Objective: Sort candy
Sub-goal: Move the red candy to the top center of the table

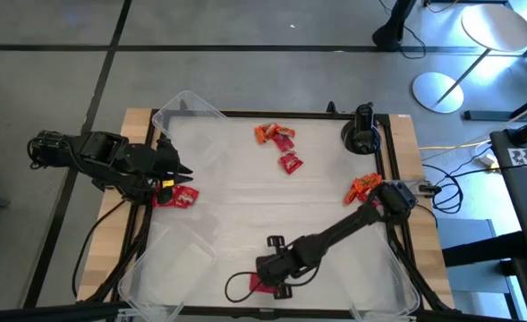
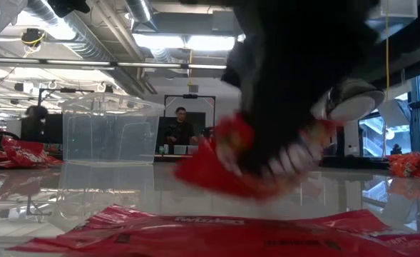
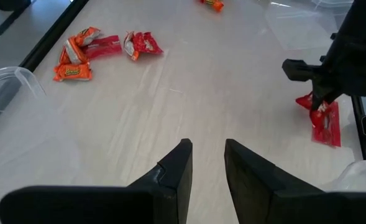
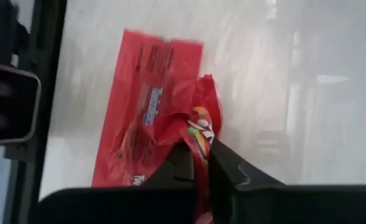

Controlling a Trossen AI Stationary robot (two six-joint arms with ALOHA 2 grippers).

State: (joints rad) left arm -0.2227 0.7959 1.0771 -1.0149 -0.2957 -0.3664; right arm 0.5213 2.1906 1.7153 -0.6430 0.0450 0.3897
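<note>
My right gripper reaches to the table's near edge and is shut on a small red packet. It hovers over a flat red bar that lies flat on the table. My left gripper waits open at the left edge, next to red packets lying there. More candy lies loose on the table. Orange pieces and a red bar are at the far middle, with a red packet just nearer. Orange pieces sit at the right edge. My right gripper pinches the small red packet across its middle between its two fingers, which slant down from above. In the low view the packet hangs between the fingers, just above the flat red bar.
A clear bin stands at the far left corner. Other clear bins sit along the near edge, left and right of my right gripper. A black camera mount is at the far right. A person sits in the room behind.
</note>
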